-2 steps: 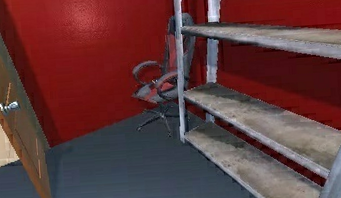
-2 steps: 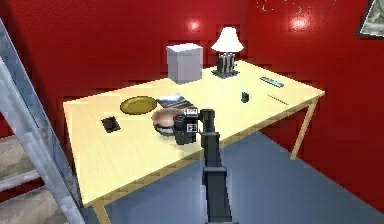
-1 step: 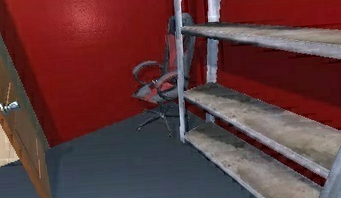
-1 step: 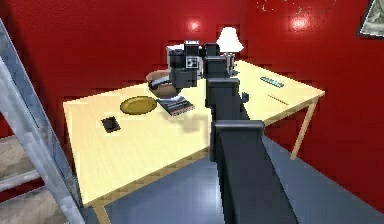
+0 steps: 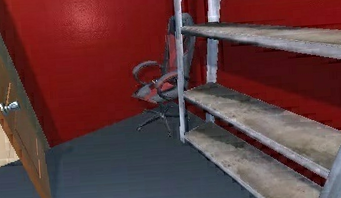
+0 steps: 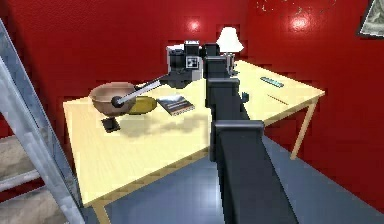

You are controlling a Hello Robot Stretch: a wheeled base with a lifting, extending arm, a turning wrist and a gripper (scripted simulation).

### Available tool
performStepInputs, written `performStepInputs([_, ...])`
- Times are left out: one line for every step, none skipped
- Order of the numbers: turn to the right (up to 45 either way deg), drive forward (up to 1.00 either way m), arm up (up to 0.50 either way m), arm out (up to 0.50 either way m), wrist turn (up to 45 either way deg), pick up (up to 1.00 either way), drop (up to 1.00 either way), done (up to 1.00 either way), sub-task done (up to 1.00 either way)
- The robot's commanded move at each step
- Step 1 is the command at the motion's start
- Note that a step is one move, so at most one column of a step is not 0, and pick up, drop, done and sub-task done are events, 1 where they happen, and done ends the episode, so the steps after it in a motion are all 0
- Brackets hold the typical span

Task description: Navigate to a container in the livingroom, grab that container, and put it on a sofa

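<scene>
A brown bowl (image 6: 108, 95) rests on the light wooden table (image 6: 200, 130) toward the arm side view's left. My arm (image 6: 240, 150) reaches out over the table, its two white marker squares beside the gripper's dark body. The thin fingers of the gripper (image 6: 123, 100) run left and end at the bowl's rim. With the bowl lying on the table there, I cannot tell whether the gripper holds anything.
On the table lie a yellow-green plate (image 6: 143, 104), a small dark flat thing (image 6: 110, 124), a dark book (image 6: 176, 103), a remote (image 6: 272, 82) and a white lamp (image 6: 230, 40). A metal shelf unit (image 5: 270, 120), an office chair (image 5: 158, 86) and a wooden door (image 5: 9, 118) stand by red walls.
</scene>
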Motion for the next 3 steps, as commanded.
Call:
performStepInputs([0.0,0.0,0.0,0.0,-45.0,0.0,0.0,0.0,0.0])
performStepInputs([0.0,0.0,0.0,0.0,-21.0,0.0,0.0,0.0,0.0])
performStepInputs([0.0,0.0,0.0,-0.4,0.0,0.0,0.0,0.0,0.0])
